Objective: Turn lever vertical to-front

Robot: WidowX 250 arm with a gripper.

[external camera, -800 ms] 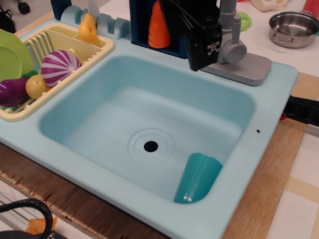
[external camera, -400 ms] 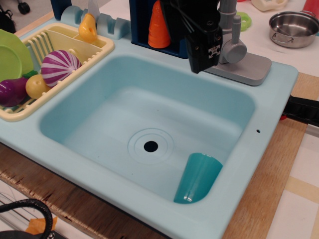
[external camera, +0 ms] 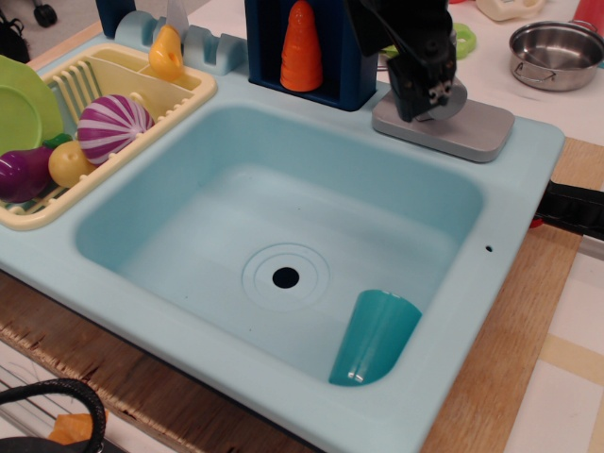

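With the gripper [external camera: 427,94] covering the lever [external camera: 451,98] on its grey plate [external camera: 477,132] behind the sink [external camera: 510,203], jaw state indeterminate, confirm contact on the stub, then rotate it smoothly frontward without prying the plate

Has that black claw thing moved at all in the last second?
Yes. The gripper has shifted right: it was left of the grey lever on its grey plate, and now sits in front of the lever, hiding most of it.
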